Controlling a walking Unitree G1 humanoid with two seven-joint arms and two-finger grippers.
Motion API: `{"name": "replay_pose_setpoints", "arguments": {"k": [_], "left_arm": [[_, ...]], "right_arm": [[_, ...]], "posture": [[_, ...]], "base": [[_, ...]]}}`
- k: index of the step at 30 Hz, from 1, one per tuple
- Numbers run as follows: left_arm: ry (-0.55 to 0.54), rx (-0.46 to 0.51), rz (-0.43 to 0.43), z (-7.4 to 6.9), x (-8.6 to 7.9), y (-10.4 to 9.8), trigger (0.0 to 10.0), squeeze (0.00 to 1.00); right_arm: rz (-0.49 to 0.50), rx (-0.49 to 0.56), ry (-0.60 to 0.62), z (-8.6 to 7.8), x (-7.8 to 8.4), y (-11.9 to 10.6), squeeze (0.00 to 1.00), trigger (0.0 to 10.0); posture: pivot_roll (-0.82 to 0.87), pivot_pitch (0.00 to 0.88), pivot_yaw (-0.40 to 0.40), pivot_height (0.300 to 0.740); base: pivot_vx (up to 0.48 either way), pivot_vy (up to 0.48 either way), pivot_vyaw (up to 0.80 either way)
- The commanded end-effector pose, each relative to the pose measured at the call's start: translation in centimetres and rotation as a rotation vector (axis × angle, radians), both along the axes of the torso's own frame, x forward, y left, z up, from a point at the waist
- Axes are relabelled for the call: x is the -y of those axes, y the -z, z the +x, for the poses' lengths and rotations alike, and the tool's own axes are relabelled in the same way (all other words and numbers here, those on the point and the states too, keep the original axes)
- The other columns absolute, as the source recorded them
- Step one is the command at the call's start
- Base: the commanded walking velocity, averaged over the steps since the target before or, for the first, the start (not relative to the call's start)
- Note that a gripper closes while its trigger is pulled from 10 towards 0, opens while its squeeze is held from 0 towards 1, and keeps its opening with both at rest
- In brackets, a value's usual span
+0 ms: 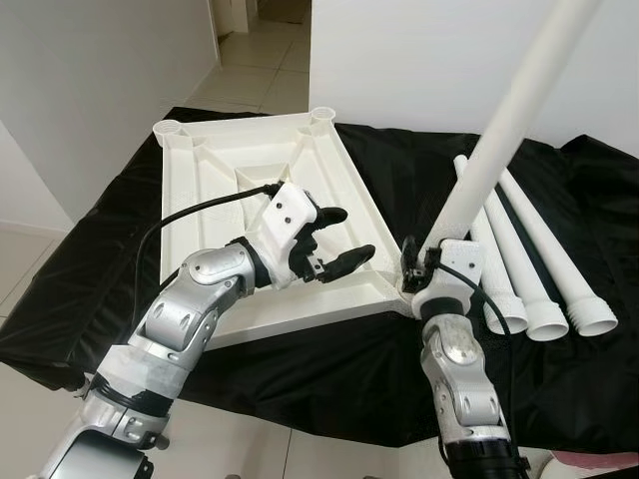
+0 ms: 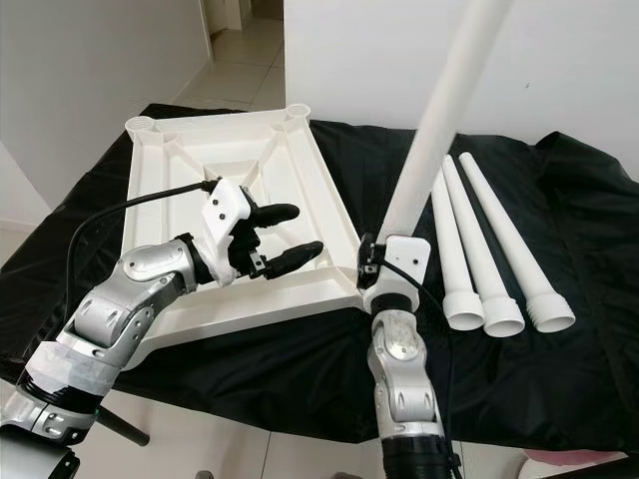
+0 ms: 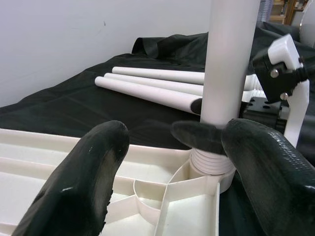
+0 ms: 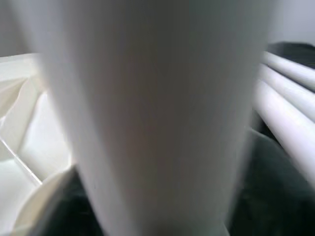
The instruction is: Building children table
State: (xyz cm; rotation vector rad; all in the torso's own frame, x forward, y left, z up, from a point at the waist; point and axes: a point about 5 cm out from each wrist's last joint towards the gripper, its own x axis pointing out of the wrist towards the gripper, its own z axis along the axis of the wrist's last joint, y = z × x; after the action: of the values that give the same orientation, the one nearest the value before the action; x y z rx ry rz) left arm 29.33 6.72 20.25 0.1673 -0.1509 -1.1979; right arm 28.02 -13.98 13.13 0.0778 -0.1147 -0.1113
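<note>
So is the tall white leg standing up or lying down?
Standing up. The leg rises from the corner socket of the upside-down tabletop, with the right gripper at its base; three other legs lie flat.

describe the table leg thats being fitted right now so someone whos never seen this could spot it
On the black cloth lies an upturned white tabletop. At its near corner on the robot's right, a white leg stands nearly upright, its threaded end in the corner socket, with the right gripper at its base. The three other legs lie flat on the cloth beside it.
</note>
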Motion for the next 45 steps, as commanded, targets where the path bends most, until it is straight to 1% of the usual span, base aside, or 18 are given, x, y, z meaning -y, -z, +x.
{"name": "replay_pose_setpoints", "arguments": {"k": [1,3,7,12,14,15,17,18,20,21,26,27,29,30,32,33,34,45], "left_arm": [[0.049,0.014,0.020,-0.2,0.1,0.1,10.0,0.00],[0.049,0.014,0.020,-0.2,0.1,0.1,10.0,0.00],[0.045,0.016,0.019,-0.6,0.5,0.6,10.0,0.00],[0.043,0.017,0.021,-0.7,0.6,0.7,10.0,0.00],[0.039,0.018,0.024,-0.7,0.7,0.9,10.0,0.00],[0.036,0.021,0.023,-0.7,0.8,0.8,10.0,0.00],[0.036,0.021,0.023,-0.7,0.8,0.8,10.0,0.00],[0.035,0.024,0.021,-0.7,1.0,0.8,10.0,0.00],[0.035,0.024,0.021,-0.7,1.0,0.8,10.0,0.00],[0.037,0.031,0.031,-0.8,1.3,0.9,10.0,0.00],[0.050,0.036,0.029,-0.9,1.6,0.9,10.0,0.00],[0.050,0.040,0.032,-0.8,1.7,0.9,10.0,0.00],[0.050,0.040,0.032,-0.8,1.7,0.9,10.0,0.00],[0.051,0.044,0.034,-0.8,1.7,0.9,10.0,0.00],[0.051,0.044,0.034,-0.8,1.7,0.9,10.0,0.00],[0.051,0.047,0.033,-0.7,1.8,0.8,10.0,0.00],[0.054,0.050,0.032,-0.8,1.8,0.8,10.0,0.00],[0.052,0.056,0.032,-0.8,1.8,0.8,10.0,0.00]], "right_arm": [[0.007,0.009,-0.015,-0.2,0.1,0.0,1.00,10.0],[0.007,0.009,-0.015,-0.2,0.1,0.0,1.00,10.0],[-0.019,0.043,-0.084,-0.4,1.6,-0.2,1.00,10.0],[-0.027,0.054,-0.115,-0.4,2.1,-0.3,1.00,10.0],[-0.044,0.059,-0.148,-0.3,2.6,-0.3,1.00,10.0],[-0.061,0.059,-0.208,0.0,3.2,-0.3,1.00,10.0],[-0.061,0.059,-0.208,0.0,3.2,-0.3,1.00,10.0],[-0.084,0.060,-0.339,0.6,3.6,-0.3,0.00,10.0],[-0.084,0.060,-0.339,0.6,3.6,-0.3,0.00,10.0],[-0.093,0.043,-0.478,1.2,3.4,-0.2,0.00,10.0],[-0.135,0.030,-0.573,2.1,3.5,-0.2,0.00,10.0],[-0.141,0.025,-0.588,2.3,3.6,-0.2,0.00,7.9],[-0.141,0.025,-0.588,2.3,3.6,-0.2,0.00,7.9],[-0.147,0.020,-0.595,2.5,3.7,-0.1,0.00,7.1],[-0.147,0.020,-0.595,2.5,3.7,-0.1,0.00,7.1],[-0.155,0.013,-0.613,2.8,3.7,0.0,0.00,1.2],[-0.163,0.004,-0.623,3.0,3.9,0.1,0.00,0.0],[-0.138,-0.039,-0.671,2.7,4.4,1.5,0.00,0.0]], "posture": [[-0.09,0.000,0.003,0.740],[-0.09,0.000,0.003,0.740],[-0.08,0.000,-0.001,0.740],[-0.08,0.000,-0.007,0.740],[-0.08,0.000,-0.010,0.740],[-0.07,0.000,-0.012,0.740],[-0.07,0.000,-0.012,0.740],[-0.07,0.000,-0.013,0.740],[-0.07,0.000,-0.013,0.740],[-0.07,0.000,-0.016,0.740],[-0.06,0.000,-0.015,0.740],[-0.06,0.000,-0.018,0.740],[-0.06,0.000,-0.018,0.740],[-0.06,0.000,-0.018,0.740],[-0.06,0.000,-0.018,0.740],[-0.06,0.000,-0.013,0.740],[-0.05,0.000,-0.016,0.740],[-0.06,0.000,-0.018,0.740]], "base": [[0.000,0.000,0.00],[0.000,0.000,0.00],[0.000,0.000,0.00],[0.000,0.000,0.00],[0.000,0.000,0.00],[0.000,0.000,0.00],[0.000,0.000,0.00],[0.000,0.000,0.00],[0.000,0.000,0.00],[0.000,0.000,0.00],[0.000,0.000,0.00],[0.000,0.000,0.00],[0.000,0.000,0.00],[0.000,0.000,0.00],[0.000,0.000,0.00],[0.000,0.000,0.00],[0.000,0.000,0.00],[0.000,0.000,0.00]]}}
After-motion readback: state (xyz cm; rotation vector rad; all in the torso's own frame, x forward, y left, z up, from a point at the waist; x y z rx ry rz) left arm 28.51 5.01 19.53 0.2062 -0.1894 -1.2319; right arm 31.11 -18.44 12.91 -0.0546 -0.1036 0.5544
